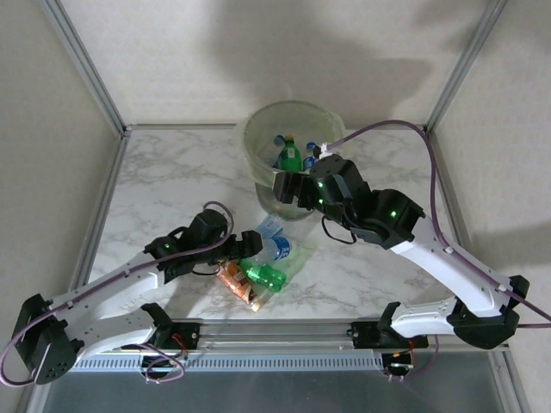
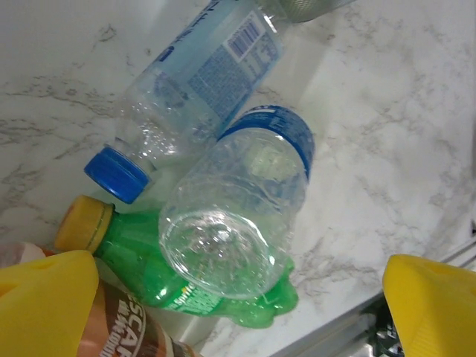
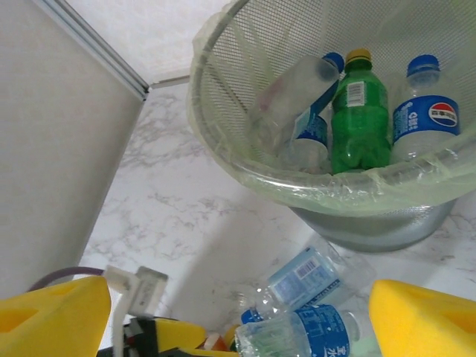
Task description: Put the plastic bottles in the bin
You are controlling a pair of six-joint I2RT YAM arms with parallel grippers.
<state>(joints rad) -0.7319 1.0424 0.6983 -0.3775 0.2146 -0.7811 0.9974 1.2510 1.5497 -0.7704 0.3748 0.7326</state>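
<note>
Left pincer (image 2: 238, 309), jaws wide apart, nothing clamped, above loose bottles (image 1: 263, 274) at six o'clock on the table (image 1: 172, 189): clear, green, perhaps one brown-labelled. Right pincer (image 3: 238, 320) spread and empty too, at the near side of the bin (image 3: 216, 141) at twelve, more bottles (image 3: 361, 119) inside.

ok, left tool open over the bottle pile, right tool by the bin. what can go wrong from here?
1. The clear bottle lies on the green bottle and against a second clear bottle; the open left tool may well pinch two, or knock one rolling toward the near table edge.
2. The right tool hangs close to the bin; it could snag the loose bag liner or shove the bin.
</note>
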